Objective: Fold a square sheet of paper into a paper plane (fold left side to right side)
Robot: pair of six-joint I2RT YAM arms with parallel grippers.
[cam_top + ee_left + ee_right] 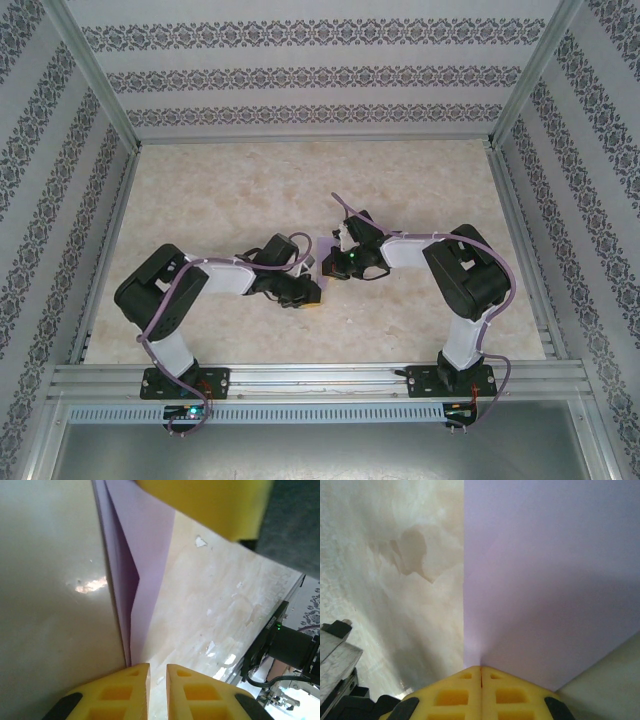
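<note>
On your left, the left arm [190,285] bends in over the marbled bench [250,190], and its left hand [303,293] sits low near the middle of it. Through that wrist's camera the hand is only just released. Its two yellow fingers [127,690] stand a narrow slot apart, and you see bare bench [210,595] through the slot, not paper.

The lavender sheet of paper [150,545] runs away from those fingers. It is partly folded, in overlapping layers with a darker crease down its length. Its near end reaches the tip of the finger on the left of that view; you cannot tell whether it touches. At the sheet's far end, a yellow finger [210,502] of the other hand comes in over the paper.

Moving right, the right hand [342,262] faces the left one, just beside it. Its wrist camera shows it clenched [480,669], with the fingers meeting along a thin seam. Their tips rest where the sheet's [550,570] straight left edge and its slanting lower edge come together. You cannot tell whether any layer is caught between them. The paper spreads flat and unmarked away from the tips, with bench [410,605] to its left.

On your far right, the right arm [470,290] reaches in from its base toward the middle of the bench.
</note>
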